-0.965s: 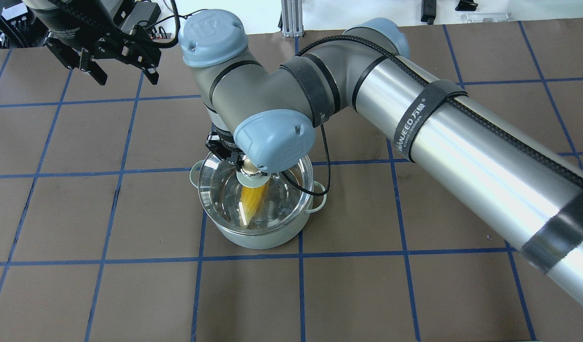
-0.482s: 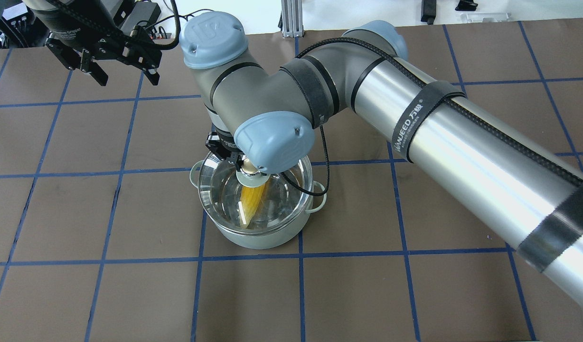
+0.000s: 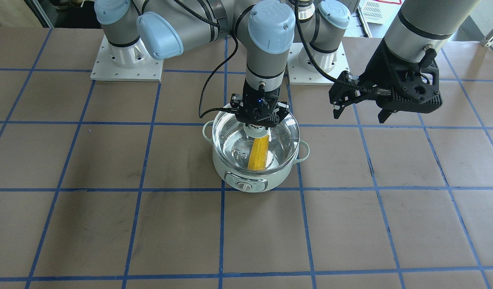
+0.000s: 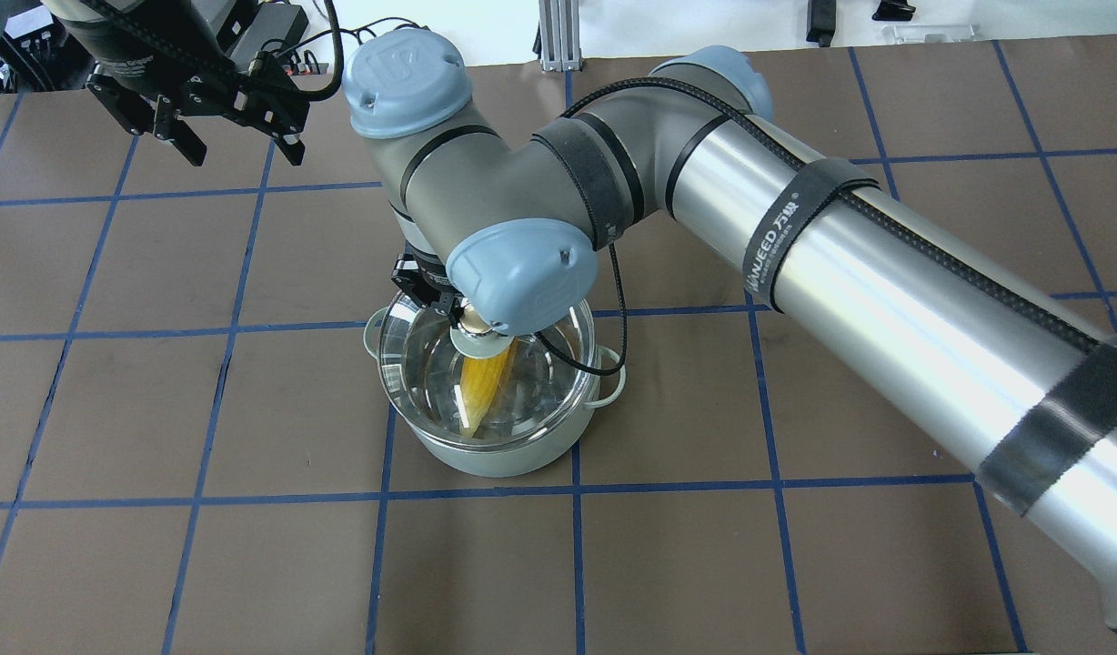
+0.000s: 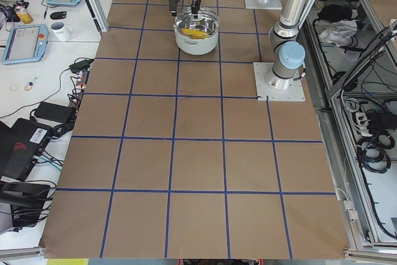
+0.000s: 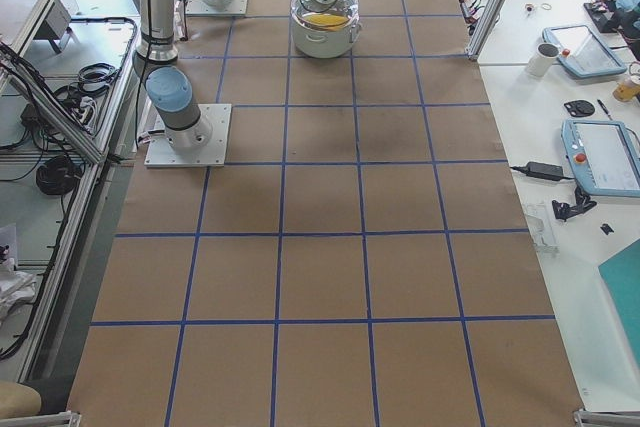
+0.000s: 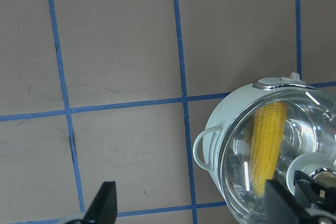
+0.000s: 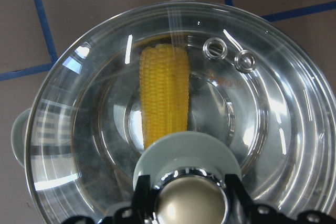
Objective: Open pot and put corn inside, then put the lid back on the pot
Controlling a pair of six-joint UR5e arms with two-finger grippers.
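The pale mint-green pot [image 3: 230,170] stands mid-table with its dial facing away from the robot. The yellow corn [image 3: 259,153] lies inside it and shows through the clear glass lid [image 3: 230,140], which covers the pot's mouth. My right gripper [image 3: 256,127] points straight down over the pot, shut on the lid's knob [image 8: 191,203], with a finger on each side. The two vent holes [image 8: 215,48] show in the right wrist view. My left gripper [image 3: 359,112] is open and empty, raised above the table to the pot's side; its wrist view shows the pot [image 7: 231,129] and corn [image 7: 266,140].
The brown table [image 4: 204,564] is marked with a blue tape grid. The right arm's big links [image 4: 886,273] hang over the table beside the pot. The arm bases [image 3: 126,60] stand on plates at the robot's edge.
The right wrist and the lid have shifted a few pixels to the left in the overhead view. The left gripper has stayed still and open.
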